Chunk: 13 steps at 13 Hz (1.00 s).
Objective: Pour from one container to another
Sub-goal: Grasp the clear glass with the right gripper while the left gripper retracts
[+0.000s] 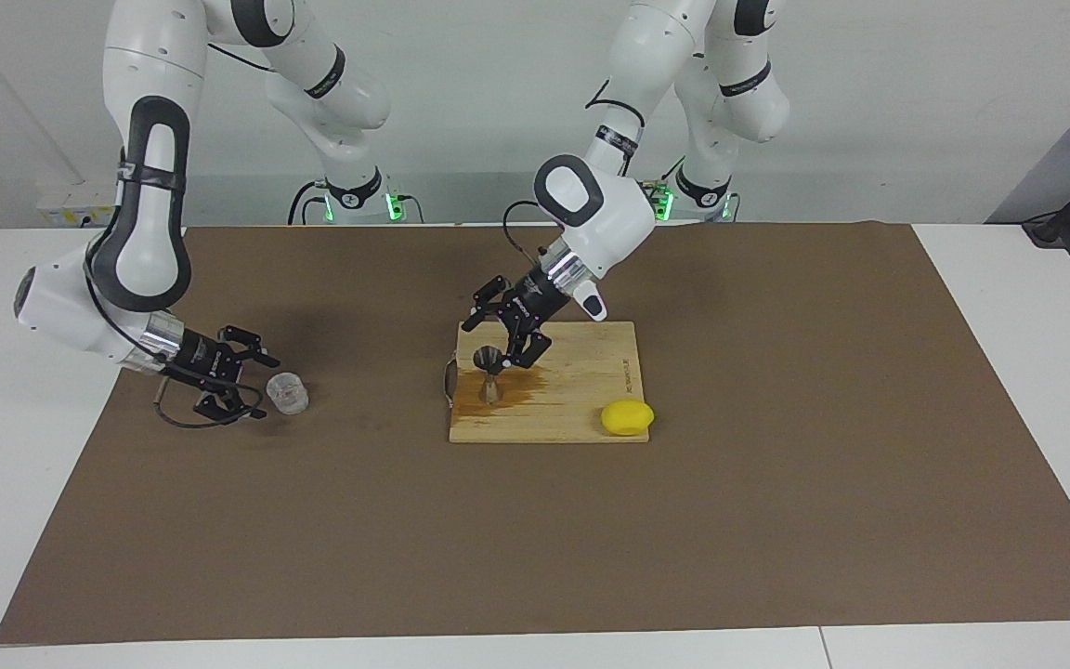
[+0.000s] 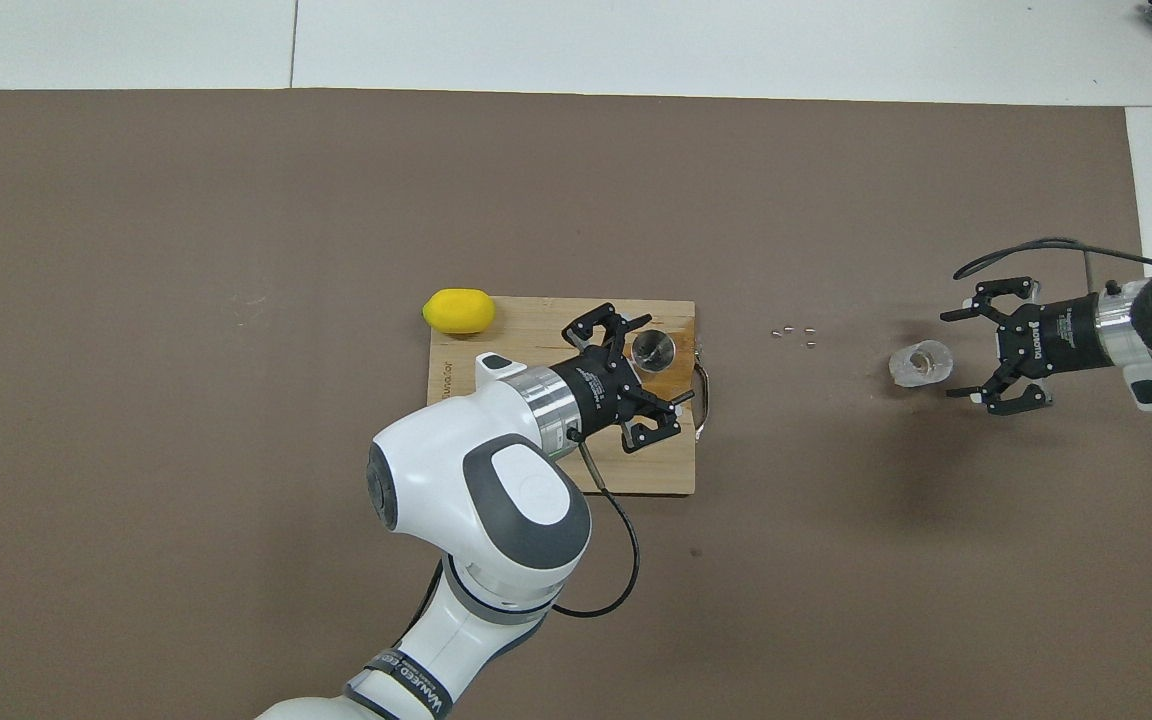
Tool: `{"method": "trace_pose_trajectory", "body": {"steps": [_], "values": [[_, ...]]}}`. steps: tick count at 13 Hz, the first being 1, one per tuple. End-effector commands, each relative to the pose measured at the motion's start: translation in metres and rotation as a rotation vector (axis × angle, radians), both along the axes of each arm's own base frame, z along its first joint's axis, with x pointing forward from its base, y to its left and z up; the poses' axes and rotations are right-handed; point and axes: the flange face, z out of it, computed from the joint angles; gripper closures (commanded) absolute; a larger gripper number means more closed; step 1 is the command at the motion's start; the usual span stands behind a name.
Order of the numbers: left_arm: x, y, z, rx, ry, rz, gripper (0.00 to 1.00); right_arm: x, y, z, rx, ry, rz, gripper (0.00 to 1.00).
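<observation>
The steel jigger (image 1: 489, 373) (image 2: 653, 349) stands upright on a wooden cutting board (image 1: 581, 400) (image 2: 536, 322), beside a wet stain. My left gripper (image 1: 494, 344) (image 2: 661, 370) hangs open just above the jigger's top, not touching it. The clear cup (image 1: 287, 392) (image 2: 921, 364) sits on the brown mat toward the right arm's end of the table. My right gripper (image 1: 261, 386) (image 2: 964, 356) is low beside the cup and open toward it, with a small gap between them and nothing held.
A yellow lemon (image 1: 627, 417) (image 2: 458, 311) rests at the board's corner toward the left arm's end. A few tiny bits (image 2: 796, 333) lie on the mat between board and cup. The board has a metal handle (image 2: 704, 385).
</observation>
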Motion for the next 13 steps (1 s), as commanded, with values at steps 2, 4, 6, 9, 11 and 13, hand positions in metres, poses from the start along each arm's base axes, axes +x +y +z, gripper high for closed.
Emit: {"method": "trace_pose_trajectory", "body": {"steps": [2, 4, 6, 9, 11, 13], "values": [[0.034, 0.058, 0.068, -0.025, -0.090, 0.064, 0.00, -0.007, 0.013, -0.008, 0.054, -0.013, -0.028, 0.00], [0.061, 0.098, 0.094, 0.065, -0.200, 0.056, 0.00, -0.015, 0.016, -0.015, 0.064, -0.020, -0.038, 0.01], [0.094, 0.151, 0.106, 0.199, -0.295, 0.062, 0.00, -0.015, 0.017, -0.015, 0.075, -0.029, -0.036, 0.08], [0.133, 0.229, 0.121, 0.409, -0.390, 0.079, 0.00, -0.016, 0.017, -0.016, 0.076, -0.051, -0.010, 0.29], [0.151, 0.290, 0.123, 0.518, -0.411, 0.121, 0.00, -0.017, 0.018, -0.016, 0.082, -0.051, -0.001, 1.00], [0.164, 0.356, 0.126, 0.625, -0.424, 0.168, 0.00, -0.016, 0.020, -0.015, 0.078, -0.053, 0.002, 1.00]]}}
